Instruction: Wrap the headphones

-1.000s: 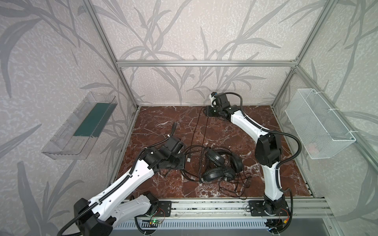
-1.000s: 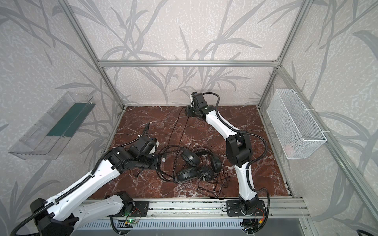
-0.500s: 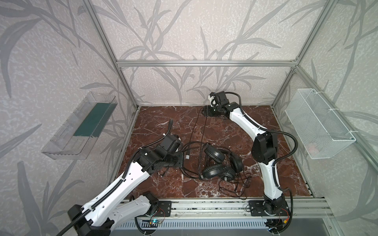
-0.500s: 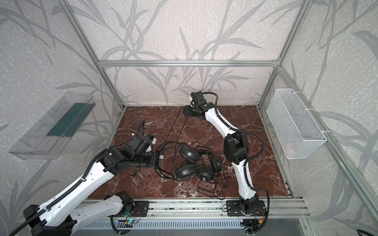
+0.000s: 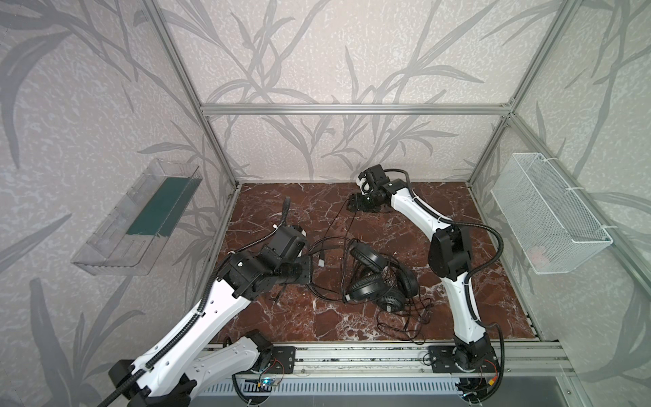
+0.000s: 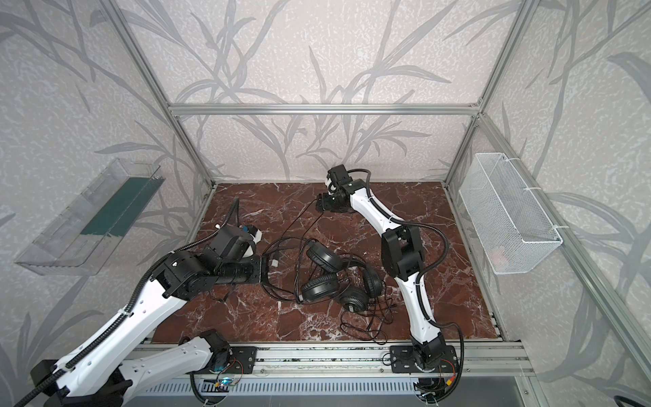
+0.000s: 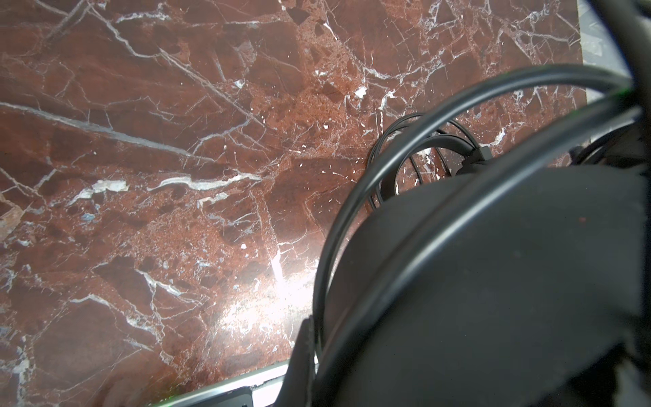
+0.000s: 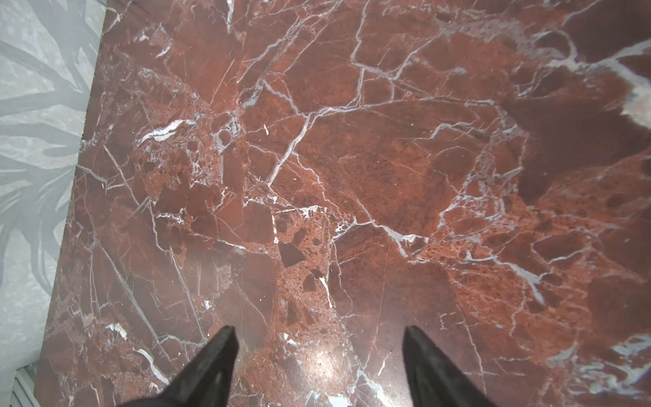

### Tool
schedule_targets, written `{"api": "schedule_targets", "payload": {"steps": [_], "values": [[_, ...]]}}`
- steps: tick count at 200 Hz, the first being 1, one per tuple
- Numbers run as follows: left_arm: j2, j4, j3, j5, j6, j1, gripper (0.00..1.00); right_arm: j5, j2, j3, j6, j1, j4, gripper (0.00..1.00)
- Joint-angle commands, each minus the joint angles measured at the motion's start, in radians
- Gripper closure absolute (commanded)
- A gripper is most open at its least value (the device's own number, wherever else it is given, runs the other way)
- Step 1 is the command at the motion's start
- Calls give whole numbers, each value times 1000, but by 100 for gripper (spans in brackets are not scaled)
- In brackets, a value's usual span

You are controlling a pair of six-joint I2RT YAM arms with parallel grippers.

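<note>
**Fixtures surrounding the work surface**

A red, white-veined marble tabletop [image 5: 274,201] is spanning the cell floor. A clear plastic tray [image 5: 105,259] is hanging on the left wall, holding a dark green sheet [image 5: 162,208]. A white wire-mesh basket [image 5: 549,218] is hanging on the right wall. Aluminium framing [image 5: 352,109] is edging leaf-patterned wall panels [image 5: 317,53]. A slotted rail [image 5: 352,356] is running along the near edge.

Glossy red marble tabletop [image 5: 387,218]; matt black headphones [image 5: 364,289]

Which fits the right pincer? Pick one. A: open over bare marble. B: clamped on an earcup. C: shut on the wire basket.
A: in the right wrist view the right pincer has its fingertips apart, with only the marble tabletop between them.
</note>
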Motion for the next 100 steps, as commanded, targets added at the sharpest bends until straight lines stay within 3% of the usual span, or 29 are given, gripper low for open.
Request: {"api": "schedule_targets", "payload": {"steps": [1, 32, 63, 73, 100], "values": [[-68, 34, 70, 85, 25, -9, 100, 56, 36, 34, 0, -54, -6, 23], [-72, 40, 51, 101, 39, -9, 100, -18, 42, 45, -14, -67, -25, 19], [-60, 53, 9, 122, 72, -9, 100, -189, -13, 47, -120, -38, -26, 19], [-52, 45, 1, 105, 80, -9, 100, -188, -46, 30, -145, -18, -28, 8], [-53, 55, -10, 111, 80, -10, 100, -163, -144, -102, -108, 0, -1, 6]]}}
